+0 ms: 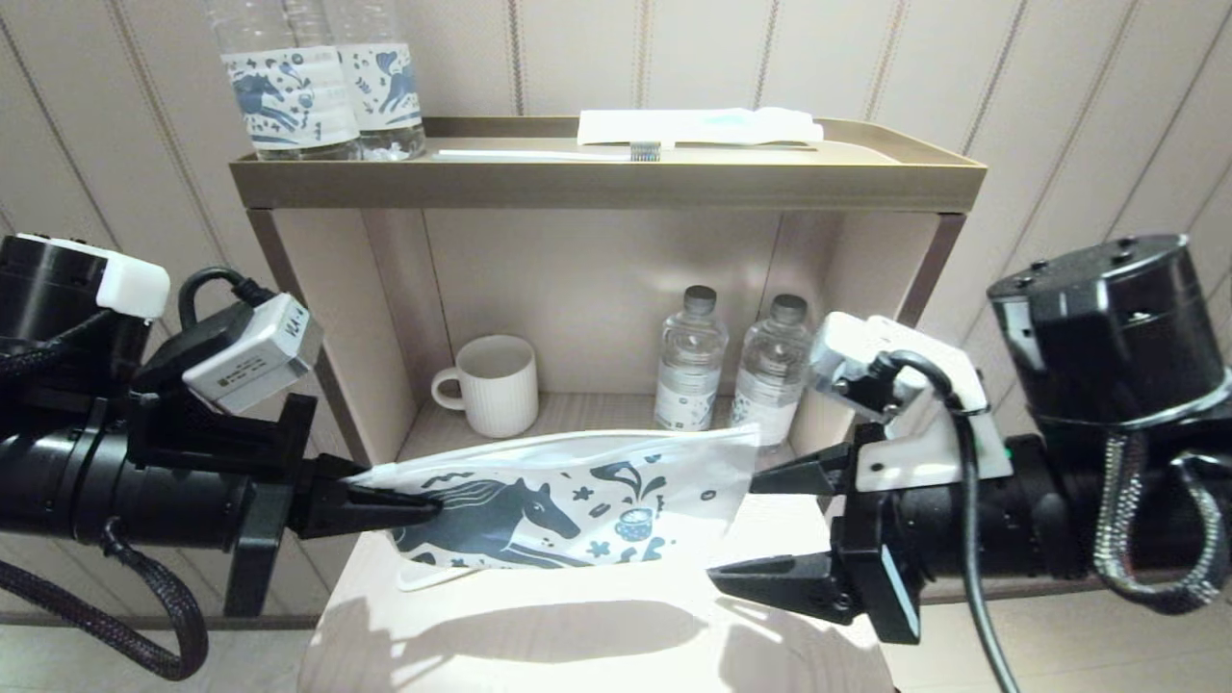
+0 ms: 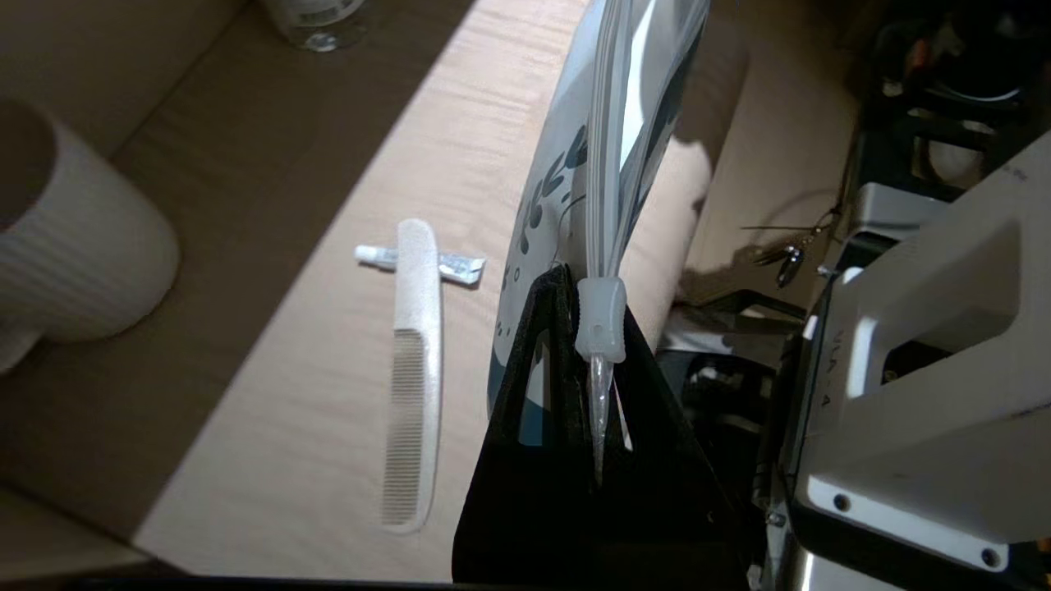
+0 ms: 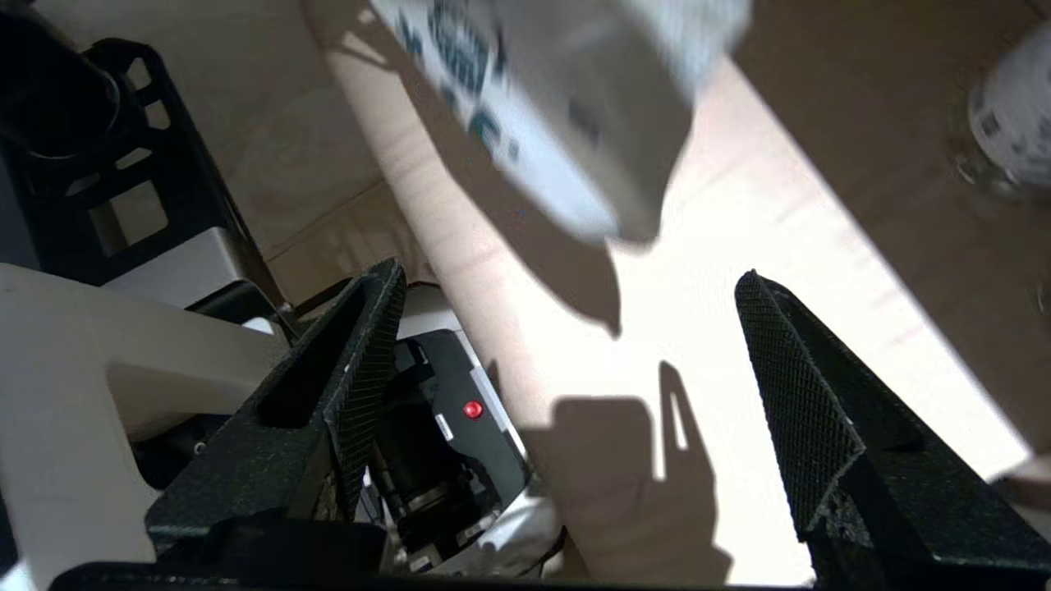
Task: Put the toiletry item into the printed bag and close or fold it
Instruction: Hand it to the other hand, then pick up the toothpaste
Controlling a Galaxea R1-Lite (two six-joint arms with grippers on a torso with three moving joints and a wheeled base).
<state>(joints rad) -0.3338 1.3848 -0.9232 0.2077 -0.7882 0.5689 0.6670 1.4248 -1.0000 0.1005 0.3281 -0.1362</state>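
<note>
While the head view shows the left gripper (image 1: 423,507) clamped on the printed bag (image 1: 577,505) at the bag's nine-o'clock end, holding it in the air above the pale shelf (image 1: 597,626), only the left wrist view shows the whole white comb (image 2: 413,361). There the comb lies flat on the shelf beside the hanging bag, outside it, with a small tube (image 2: 456,264) crossing under its handle. The right gripper (image 1: 760,527) stands at the bag's three-o'clock end with its jaws spread wide and nothing between them; the right wrist view confirms the gap. Counted in the head view: two labelled bottles (image 1: 318,87) at eleven o'clock on the top tray (image 1: 616,183), two smaller bottles (image 1: 736,366) in the cubby, one white mug (image 1: 496,385), one toothbrush (image 1: 549,152) and one wrapped packet (image 1: 698,125) at twelve.
</note>
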